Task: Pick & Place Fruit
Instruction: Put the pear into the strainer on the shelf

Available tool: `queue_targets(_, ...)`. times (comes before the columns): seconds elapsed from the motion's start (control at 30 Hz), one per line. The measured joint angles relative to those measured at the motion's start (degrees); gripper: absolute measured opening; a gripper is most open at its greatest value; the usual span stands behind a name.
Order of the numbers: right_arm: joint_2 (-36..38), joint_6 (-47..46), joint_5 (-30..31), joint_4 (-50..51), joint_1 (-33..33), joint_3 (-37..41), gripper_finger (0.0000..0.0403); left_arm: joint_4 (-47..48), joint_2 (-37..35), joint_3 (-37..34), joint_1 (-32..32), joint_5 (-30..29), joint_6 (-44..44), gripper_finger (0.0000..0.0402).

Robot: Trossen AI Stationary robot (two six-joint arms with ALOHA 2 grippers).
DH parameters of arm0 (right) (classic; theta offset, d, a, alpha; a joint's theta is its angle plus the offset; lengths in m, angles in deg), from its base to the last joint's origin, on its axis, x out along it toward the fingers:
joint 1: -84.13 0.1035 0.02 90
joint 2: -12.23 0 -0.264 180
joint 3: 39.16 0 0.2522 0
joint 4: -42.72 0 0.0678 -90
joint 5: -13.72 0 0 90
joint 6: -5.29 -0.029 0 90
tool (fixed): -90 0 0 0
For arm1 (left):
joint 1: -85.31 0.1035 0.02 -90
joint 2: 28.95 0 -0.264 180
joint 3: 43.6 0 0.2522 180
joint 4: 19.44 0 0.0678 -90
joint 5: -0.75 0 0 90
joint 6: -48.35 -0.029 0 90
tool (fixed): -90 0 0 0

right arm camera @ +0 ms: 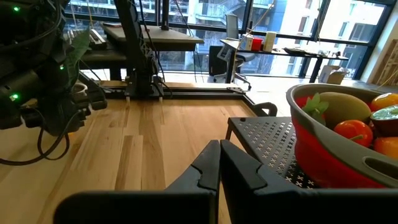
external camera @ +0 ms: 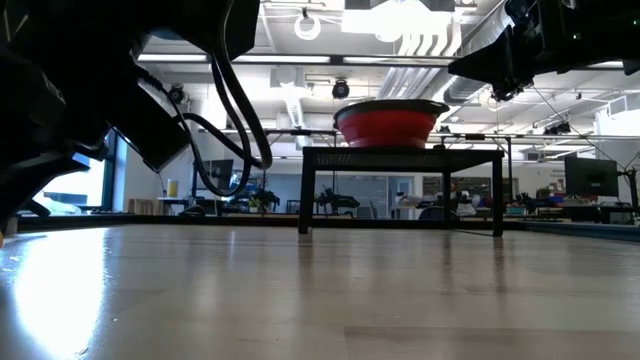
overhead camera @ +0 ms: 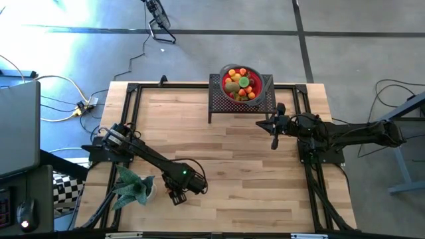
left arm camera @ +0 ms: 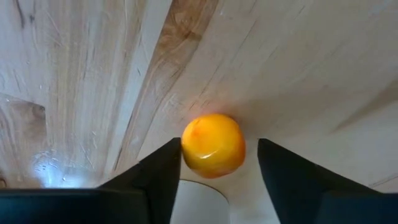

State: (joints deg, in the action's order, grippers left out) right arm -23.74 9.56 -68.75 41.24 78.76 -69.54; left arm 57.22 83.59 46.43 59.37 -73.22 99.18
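A: Where is the fruit right now?

B: One small orange fruit (left arm camera: 213,145) lies on the bare wood of the table (overhead camera: 226,139), between the two dark fingers (left arm camera: 155,174) of the left hand (left arm camera: 217,163). One finger is touching or nearly touching its side; the other stands apart from it with a clear gap.

A: So is it gripped?

B: Not that I can see. The fingers are apart around the fruit, and it rests on the wood rather than hanging between them.

A: And the rest of the fruit?

B: Piled in a red bowl (overhead camera: 262,93) with a grey rim, yellow, orange, green and red pieces together. The bowl sits on a small black perforated stand (overhead camera: 222,99) at the far edge of the table, well apart from the single fruit.

A: Where is the left hand on the table?

B: Near the front edge, left of centre in the high view, pointing down at the wood. A green leafy plant (overhead camera: 135,186) in a pale pot is just beside that arm.

A: What about the other arm?

B: The right hand (overhead camera: 275,144) hovers just to the right of the stand, its fingers (right arm camera: 239,167) pressed together with nothing between them. From its wrist the bowl shows close by on the stand.
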Motion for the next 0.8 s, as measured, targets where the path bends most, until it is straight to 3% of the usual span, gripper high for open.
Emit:
queue_targets(0.27, 0.0, 0.0, 0.0, 0.0, 0.0, 0.0, 0.0005, 0.0, 0.0, 0.0, 0.0, 0.0, 0.0, 0.0146)
queue_targets(0.8, 0.0, 0.0, -0.2, 0.0, 0.0, 0.0, 0.0005, 0.0, 0.0, 0.0, 0.0, 1.2, 0.5, 0.0139)
